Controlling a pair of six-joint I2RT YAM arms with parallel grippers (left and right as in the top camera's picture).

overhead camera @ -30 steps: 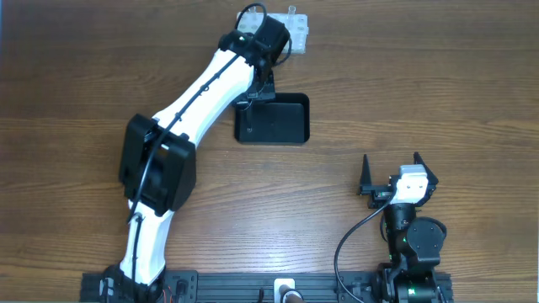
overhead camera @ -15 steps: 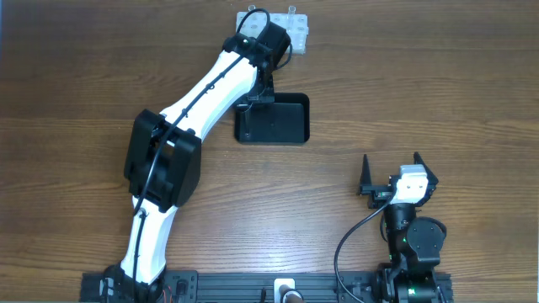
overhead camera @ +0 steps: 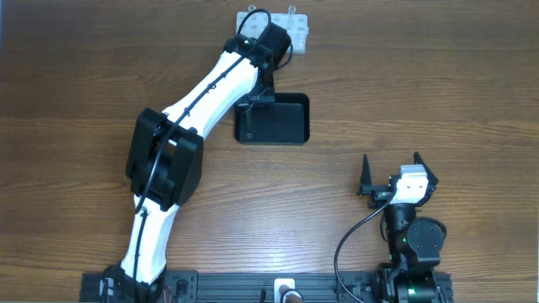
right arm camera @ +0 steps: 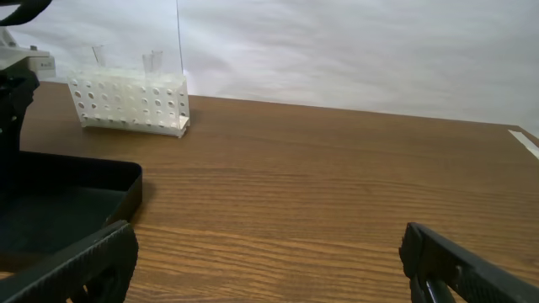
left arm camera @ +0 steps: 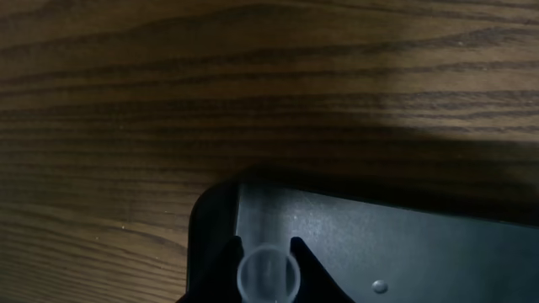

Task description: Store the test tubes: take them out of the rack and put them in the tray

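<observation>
Left wrist view, left fingers (left arm camera: 310,268) gripping test tube (left arm camera: 268,273) at tray (left arm camera: 404,252) corner, right fingers (right arm camera: 84,265) spread apart

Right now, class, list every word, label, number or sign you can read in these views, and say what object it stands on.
None can be read. The white perforated plastic rack, the black plastic tray, the clear test tube and the brown wooden table carry no print that can be made out in any view.
</observation>
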